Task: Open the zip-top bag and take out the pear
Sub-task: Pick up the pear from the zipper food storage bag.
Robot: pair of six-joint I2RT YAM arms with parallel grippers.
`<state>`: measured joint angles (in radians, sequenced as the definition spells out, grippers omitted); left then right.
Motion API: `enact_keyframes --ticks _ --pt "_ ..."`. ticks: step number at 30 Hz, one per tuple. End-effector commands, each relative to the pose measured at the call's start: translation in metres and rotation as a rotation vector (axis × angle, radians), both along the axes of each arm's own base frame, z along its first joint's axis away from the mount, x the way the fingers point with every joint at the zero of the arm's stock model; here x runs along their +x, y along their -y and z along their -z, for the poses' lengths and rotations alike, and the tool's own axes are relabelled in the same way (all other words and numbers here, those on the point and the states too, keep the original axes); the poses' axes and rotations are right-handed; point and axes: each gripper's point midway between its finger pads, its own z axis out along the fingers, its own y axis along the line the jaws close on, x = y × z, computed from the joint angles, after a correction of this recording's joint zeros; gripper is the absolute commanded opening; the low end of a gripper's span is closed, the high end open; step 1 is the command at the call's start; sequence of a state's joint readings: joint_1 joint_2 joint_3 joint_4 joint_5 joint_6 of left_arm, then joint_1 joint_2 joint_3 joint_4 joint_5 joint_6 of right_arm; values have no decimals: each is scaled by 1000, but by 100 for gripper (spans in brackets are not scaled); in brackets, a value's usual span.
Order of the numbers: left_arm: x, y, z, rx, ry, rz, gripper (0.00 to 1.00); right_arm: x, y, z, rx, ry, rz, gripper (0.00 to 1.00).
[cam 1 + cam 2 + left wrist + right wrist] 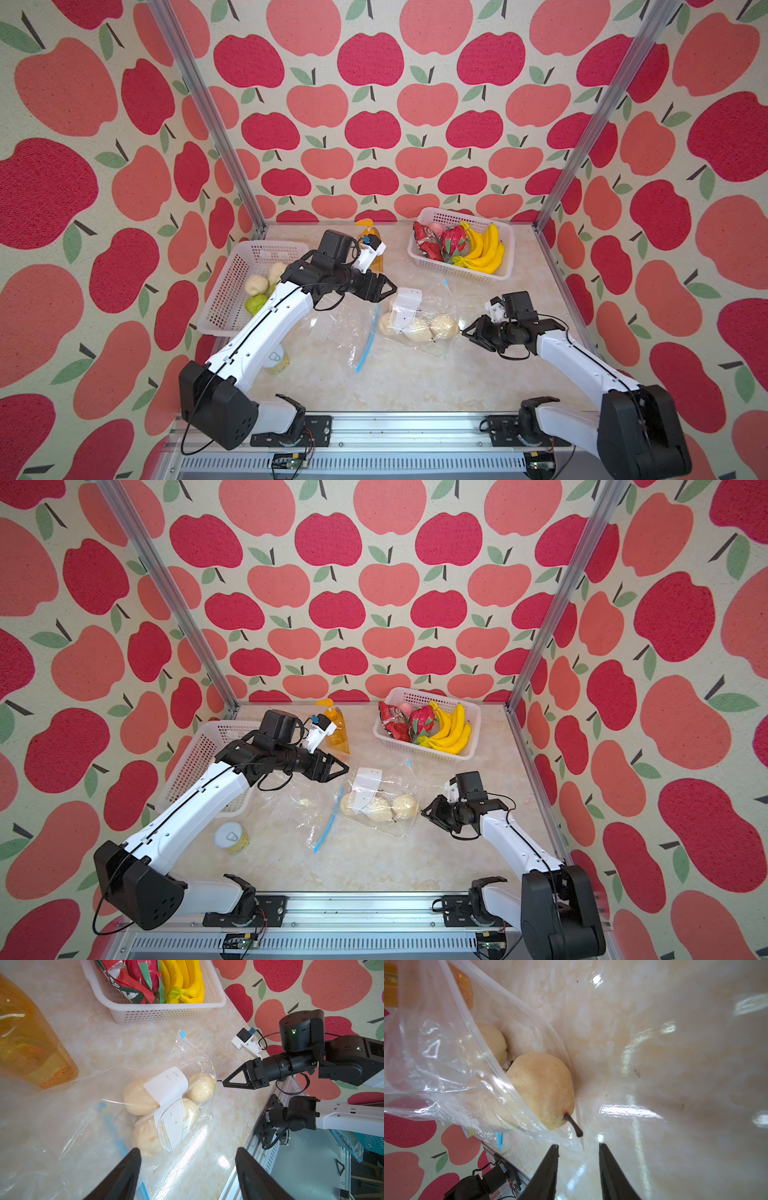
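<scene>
Four pale yellow pears (417, 330) lie inside the clear plastic zip-top bag (442, 297). It rests flat on the marble-look bench (415, 386), at mid-depth and right of centre. The bag's mouth faces right and looks parted. In my right wrist view the nearest pear (542, 1088) shows bare past the zip track, with its brown stem (573, 1125) poking out.

I judge the opening done, or nearly so, and the taking out not yet begun, since no pear is held. My right pincer (578, 1146) sits low just beside that stem, jaws narrowly apart with nothing between them. My left pincer (188, 1149) hovers by the bag's far left corner, jaws spread wide and empty. What is left is to pinch the pear or its stem, draw it clear of the plastic and set it down.

A white paper label (169, 1084) on the bag carries faint grey print, too small for me to read. Farther off, the red and green snack packet (122, 982) in the white plastic basket (166, 1015) has white lettering I cannot make out.
</scene>
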<state>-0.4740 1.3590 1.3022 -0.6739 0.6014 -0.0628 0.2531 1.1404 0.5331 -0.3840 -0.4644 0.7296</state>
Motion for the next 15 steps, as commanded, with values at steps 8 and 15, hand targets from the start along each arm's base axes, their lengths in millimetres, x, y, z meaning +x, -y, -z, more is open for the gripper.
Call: enact_keyframes --ticks 8,15 --pt "-4 12 12 -22 -32 31 75 13 11 -12 154 54 198 30" --pt "-4 21 13 -63 -57 56 76 14 4 -11 227 48 186 28"
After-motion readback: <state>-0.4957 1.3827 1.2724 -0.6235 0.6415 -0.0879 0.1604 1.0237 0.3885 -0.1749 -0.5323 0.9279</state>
